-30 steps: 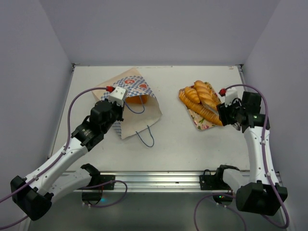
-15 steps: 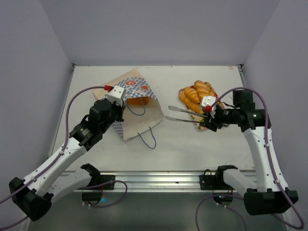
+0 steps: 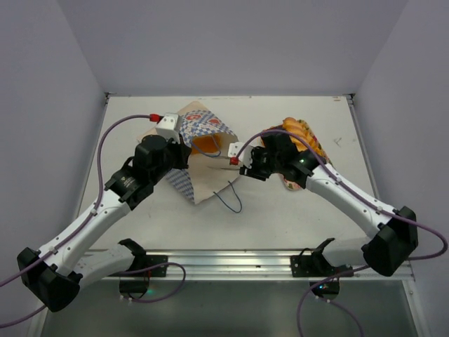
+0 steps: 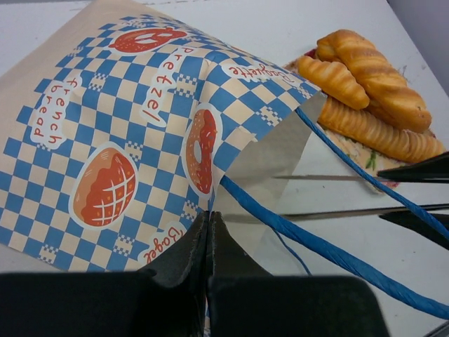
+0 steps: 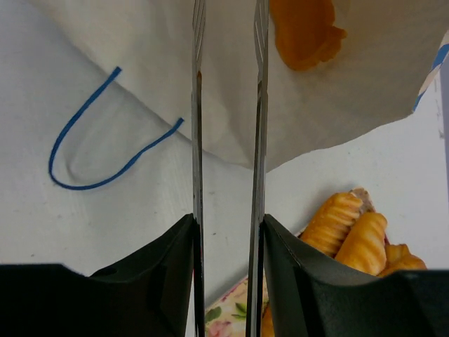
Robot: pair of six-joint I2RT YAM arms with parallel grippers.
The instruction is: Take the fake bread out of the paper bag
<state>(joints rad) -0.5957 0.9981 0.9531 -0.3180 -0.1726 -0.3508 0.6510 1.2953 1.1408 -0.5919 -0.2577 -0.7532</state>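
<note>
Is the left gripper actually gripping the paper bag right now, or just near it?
Touching. The left wrist view shows the left gripper shut, with the checkered mouth edge of the paper bag pinched between its fingers.

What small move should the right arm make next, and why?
Probably nudge the tongs sideways so they straddle the orange bread inside the paper bag: it lies beside the blades, not between them, and the left fingers pinch the bag open.
</note>
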